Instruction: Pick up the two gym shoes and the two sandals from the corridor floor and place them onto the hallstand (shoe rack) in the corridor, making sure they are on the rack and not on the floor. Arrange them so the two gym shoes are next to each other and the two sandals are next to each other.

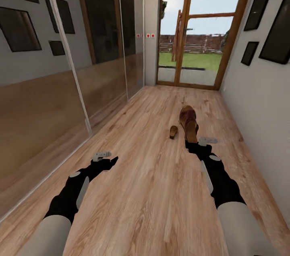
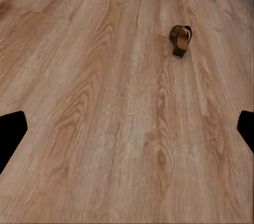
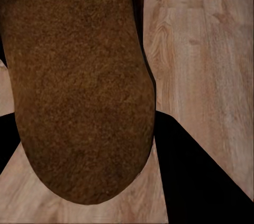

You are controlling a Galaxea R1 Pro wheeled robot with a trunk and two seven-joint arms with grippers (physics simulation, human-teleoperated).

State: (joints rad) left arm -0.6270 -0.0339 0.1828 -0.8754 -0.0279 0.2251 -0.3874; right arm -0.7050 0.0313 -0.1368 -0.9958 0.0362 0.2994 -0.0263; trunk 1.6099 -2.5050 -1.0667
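My right gripper [image 1: 192,143] is shut on a brown sandal [image 1: 188,122] and holds it above the corridor floor [image 1: 141,191], toe pointing away from me. In the right wrist view its grainy brown sole [image 3: 79,86] sits between the black fingers [image 3: 201,176]. The second sandal [image 1: 173,131] lies on the planks just left of the held one; the left wrist view shows this sandal [image 2: 180,39] ahead. My left gripper [image 1: 107,163] hangs open and empty over bare floor at the lower left, fingertips [image 2: 11,128] wide apart. The gym shoes and the hallstand are out of view.
Mirrored sliding doors [image 1: 60,98] run along the left side. A grey wall with dark frames [image 1: 262,86] closes the right side. A wood-framed glass door [image 1: 197,30] ends the corridor, with a lawn beyond.
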